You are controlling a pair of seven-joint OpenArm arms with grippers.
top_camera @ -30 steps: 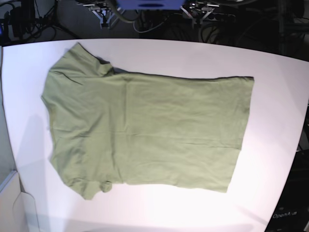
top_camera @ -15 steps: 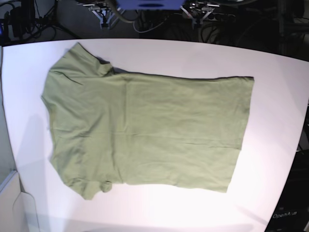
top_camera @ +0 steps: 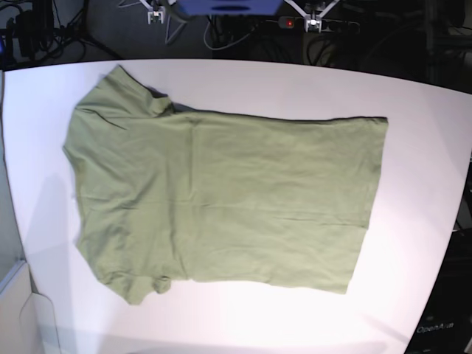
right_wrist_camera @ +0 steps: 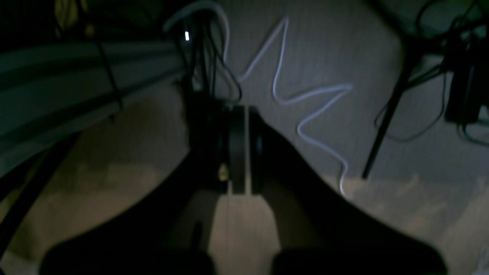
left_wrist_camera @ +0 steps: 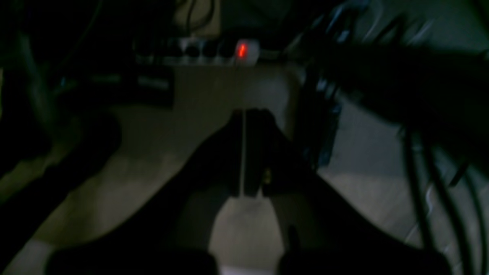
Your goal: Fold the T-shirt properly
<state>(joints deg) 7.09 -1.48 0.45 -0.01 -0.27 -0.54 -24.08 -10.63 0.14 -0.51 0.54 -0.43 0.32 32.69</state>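
Both claws, left claw (left_wrist_camera: 243, 152) and right claw (right_wrist_camera: 247, 149), closed, empty.

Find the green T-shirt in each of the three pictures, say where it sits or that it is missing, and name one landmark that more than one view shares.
Base view: the T-shirt lies spread flat across the middle of the white table, sleeves at the picture's left.
Left wrist view: not in it; only dark floor and cables.
Right wrist view: not in it; floor and a white cable.
Shared landmark: the power strip with a red light.
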